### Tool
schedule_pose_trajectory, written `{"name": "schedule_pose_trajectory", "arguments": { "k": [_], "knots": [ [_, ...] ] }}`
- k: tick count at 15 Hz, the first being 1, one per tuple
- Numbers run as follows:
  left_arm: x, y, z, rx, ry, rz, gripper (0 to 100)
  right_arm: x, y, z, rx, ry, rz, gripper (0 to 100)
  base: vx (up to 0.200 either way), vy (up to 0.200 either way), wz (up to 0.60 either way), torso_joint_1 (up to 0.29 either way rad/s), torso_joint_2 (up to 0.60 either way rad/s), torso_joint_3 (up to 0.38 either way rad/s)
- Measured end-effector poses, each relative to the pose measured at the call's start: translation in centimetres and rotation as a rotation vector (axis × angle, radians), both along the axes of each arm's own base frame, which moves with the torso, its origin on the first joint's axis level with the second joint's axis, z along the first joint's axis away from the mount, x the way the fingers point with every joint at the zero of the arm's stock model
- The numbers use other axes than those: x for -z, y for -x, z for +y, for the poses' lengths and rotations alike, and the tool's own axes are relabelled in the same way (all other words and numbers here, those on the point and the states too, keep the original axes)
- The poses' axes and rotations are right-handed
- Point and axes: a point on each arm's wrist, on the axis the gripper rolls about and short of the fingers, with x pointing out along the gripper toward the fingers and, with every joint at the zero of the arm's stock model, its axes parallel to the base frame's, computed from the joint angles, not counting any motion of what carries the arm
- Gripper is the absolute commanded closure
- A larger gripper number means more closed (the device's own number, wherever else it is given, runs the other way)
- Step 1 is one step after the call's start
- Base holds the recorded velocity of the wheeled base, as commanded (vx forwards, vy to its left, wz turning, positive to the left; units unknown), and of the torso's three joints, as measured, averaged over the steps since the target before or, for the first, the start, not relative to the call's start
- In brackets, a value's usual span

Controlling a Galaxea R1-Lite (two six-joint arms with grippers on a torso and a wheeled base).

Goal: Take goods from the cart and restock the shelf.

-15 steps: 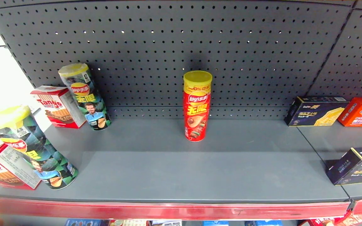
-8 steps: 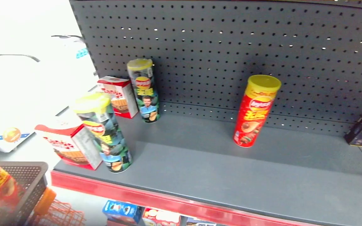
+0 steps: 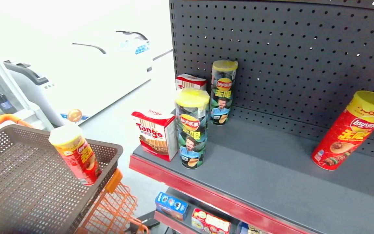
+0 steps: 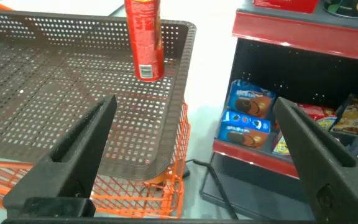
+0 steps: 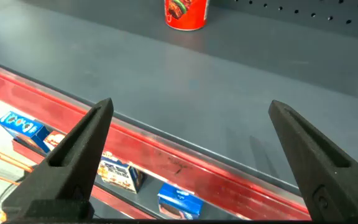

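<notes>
While both pairs of fingers are spread wide and hold nothing, the trouble lies ahead of the grasp. The left arm's black fingers hang above the brown perforated plastic basket of the orange wire cart. They point toward the tall red crisp can with a pale lid, which stands upright in the basket close to its wall on the shelf side.

That can is narrow and tall, so if one finger meets it before the other, it will likely topple and roll across the basket floor. The nearby wall may also block a finger from getting round it. A hold too near the lid could loosen the lid, and too hard a squeeze could dent the tube.

The right arm's black fingers are above the front of the grey metal shelf, near its red front lip. The red can with a yellow lid stands well beyond them, near the pegboard back.

On the way over, a low carry could catch the can's base on that lip. A path too far to the shelf's left end could knock the dark green can with a yellow lid or the red-and-white wafer box — both sit right at the front edge and could fall. Set down tilted, the can would probably tip over.
</notes>
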Motion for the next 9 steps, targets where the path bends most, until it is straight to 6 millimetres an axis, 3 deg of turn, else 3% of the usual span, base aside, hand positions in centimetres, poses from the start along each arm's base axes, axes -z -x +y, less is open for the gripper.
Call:
{"name": "schedule_pose_trajectory", "arguments": {
  "k": [6, 9],
  "knots": [
    [0.0, 0.0, 0.0, -0.017, 0.0, 0.001, 0, 0.0, 0.0, 0.0, 0.001, 0.0, -0.001, 0, 0.0, 0.0, 0.0, 0.0, 0.0, 0.0],
    [-1.9, 0.5, 0.1, -0.029, -0.002, -0.014, 0, 0.0, 0.0, 0.0, 0.001, 0.0, -0.001, 0, 0.0, 0.0, 0.0, 0.0, 0.0, 0.0]
  ]
}}
